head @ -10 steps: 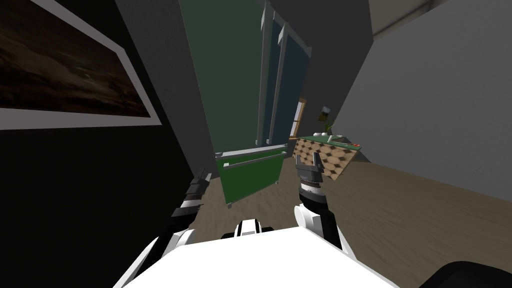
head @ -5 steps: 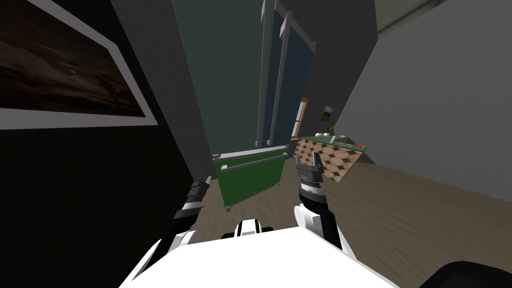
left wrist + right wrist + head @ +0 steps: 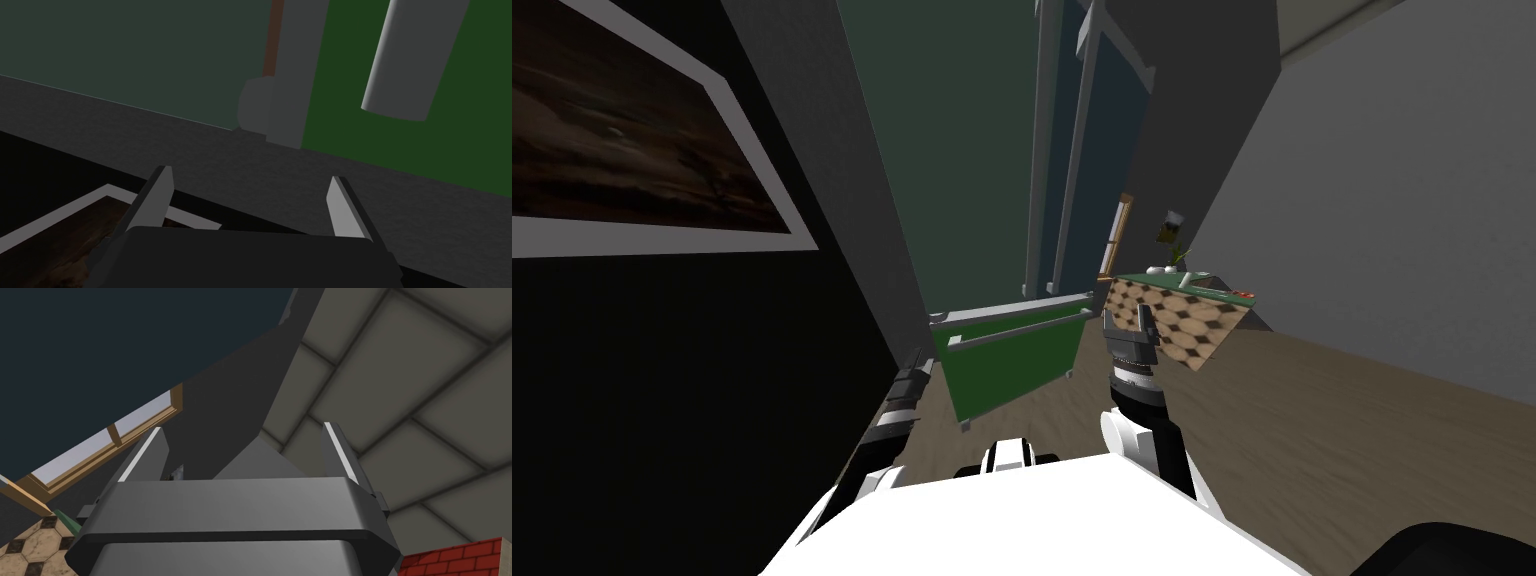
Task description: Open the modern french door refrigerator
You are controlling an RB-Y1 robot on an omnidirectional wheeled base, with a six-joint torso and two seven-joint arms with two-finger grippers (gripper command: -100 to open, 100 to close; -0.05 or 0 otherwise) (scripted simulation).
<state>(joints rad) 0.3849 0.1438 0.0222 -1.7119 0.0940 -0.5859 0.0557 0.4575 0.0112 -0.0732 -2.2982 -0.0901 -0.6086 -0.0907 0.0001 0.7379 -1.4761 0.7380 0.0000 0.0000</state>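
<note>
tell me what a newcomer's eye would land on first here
The bright green lower panel with a grey bar handle sits dead centre, beneath the refrigerator's tall dark doors with long grey handles. A large grey-framed dark picture hangs on the left wall. Both grippers hang open short of the panel, the left gripper by its corner, the right gripper beside the patterned tile counter.

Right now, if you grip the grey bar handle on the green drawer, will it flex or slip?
The bar handle looks thick and solid, so probably rigid. Its round, smooth surface may slip between the left gripper's thin fingers.
</note>
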